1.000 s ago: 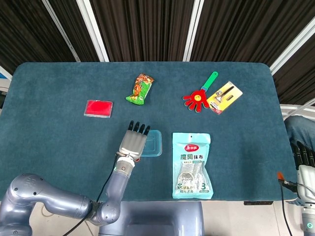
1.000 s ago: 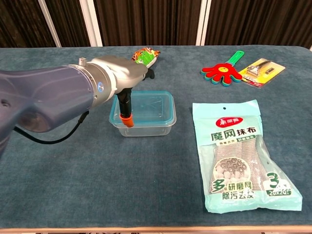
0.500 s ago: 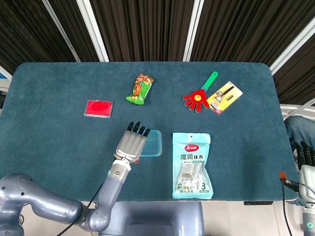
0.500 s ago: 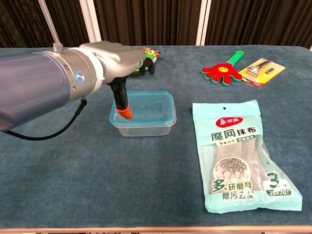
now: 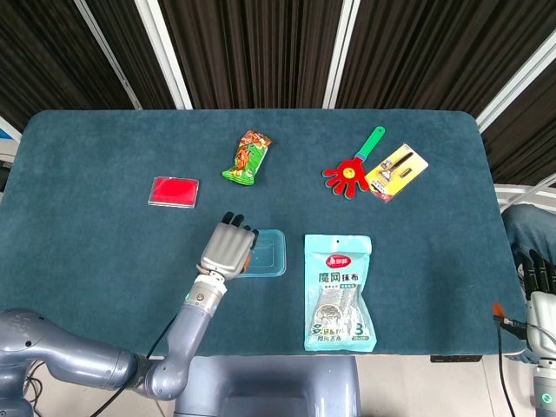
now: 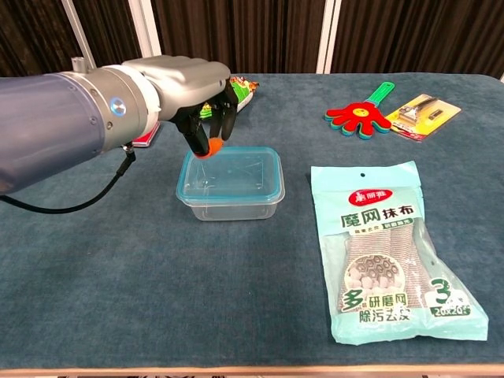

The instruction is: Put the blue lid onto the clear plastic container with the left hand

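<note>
The clear plastic container [image 6: 233, 208] stands mid-table with the blue lid [image 6: 234, 171] lying on its top; in the head view the lid [image 5: 268, 253] shows as a pale blue rectangle. My left hand [image 6: 201, 98] hovers above the lid's left rear corner, fingers drooping down and loosely bent, its orange-tipped thumb just over the rim. It holds nothing. In the head view the left hand [image 5: 228, 247] covers the lid's left edge. My right hand [image 5: 539, 282] is held high past the table's right front corner, fingers straight, holding nothing.
A scouring-pad pack [image 5: 340, 292] lies just right of the container. At the back are a green snack bag [image 5: 248, 156], a red-and-green hand clapper [image 5: 352, 170] and a yellow carded tool [image 5: 396, 170]. A red flat packet [image 5: 174, 190] lies to the left.
My left hand has risen off the lid and drawn back toward the left rear corner, its fingers bending downward. The lid and container have not shifted.
</note>
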Robot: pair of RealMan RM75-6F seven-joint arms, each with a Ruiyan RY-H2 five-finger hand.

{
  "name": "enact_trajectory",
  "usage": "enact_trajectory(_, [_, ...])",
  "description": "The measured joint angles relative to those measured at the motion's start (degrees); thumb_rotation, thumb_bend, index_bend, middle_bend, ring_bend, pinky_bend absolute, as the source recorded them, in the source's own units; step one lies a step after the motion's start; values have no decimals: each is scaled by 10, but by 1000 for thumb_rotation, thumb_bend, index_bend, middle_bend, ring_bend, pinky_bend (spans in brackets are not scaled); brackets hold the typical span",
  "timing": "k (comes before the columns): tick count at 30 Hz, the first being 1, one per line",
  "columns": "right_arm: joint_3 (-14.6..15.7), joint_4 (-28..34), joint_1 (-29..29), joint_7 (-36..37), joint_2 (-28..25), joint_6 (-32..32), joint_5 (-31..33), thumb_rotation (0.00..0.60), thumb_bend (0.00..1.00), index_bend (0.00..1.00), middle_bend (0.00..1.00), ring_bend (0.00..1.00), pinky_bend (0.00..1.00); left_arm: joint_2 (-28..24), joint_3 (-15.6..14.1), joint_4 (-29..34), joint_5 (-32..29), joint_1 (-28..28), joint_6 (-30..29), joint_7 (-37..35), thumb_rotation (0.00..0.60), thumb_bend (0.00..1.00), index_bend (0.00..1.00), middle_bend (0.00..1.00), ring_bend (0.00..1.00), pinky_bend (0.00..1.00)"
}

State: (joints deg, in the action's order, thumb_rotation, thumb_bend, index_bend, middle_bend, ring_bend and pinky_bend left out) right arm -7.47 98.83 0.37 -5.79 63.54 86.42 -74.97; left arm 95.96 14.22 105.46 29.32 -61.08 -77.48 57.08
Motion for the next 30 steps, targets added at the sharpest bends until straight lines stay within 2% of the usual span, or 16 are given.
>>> enact_trajectory(12, [1, 0, 0, 3, 0, -4, 2, 600, 339, 0, 15, 0, 0, -4, 7, -68, 11, 10, 47, -48, 600, 547, 639, 620, 280, 192])
enact_trajectory(23, [0, 1, 0, 6, -1, -6, 5, 600, 338, 0, 15, 0, 0, 19, -16, -113, 27, 7, 66, -42, 600, 549, 641, 618, 281, 186])
enact_trajectory(30, [0, 4, 0, 7, -3, -10, 8, 600, 339, 0, 15, 0, 0, 35, -19, -137, 43, 8, 73, -47, 600, 549, 638, 613, 281, 186])
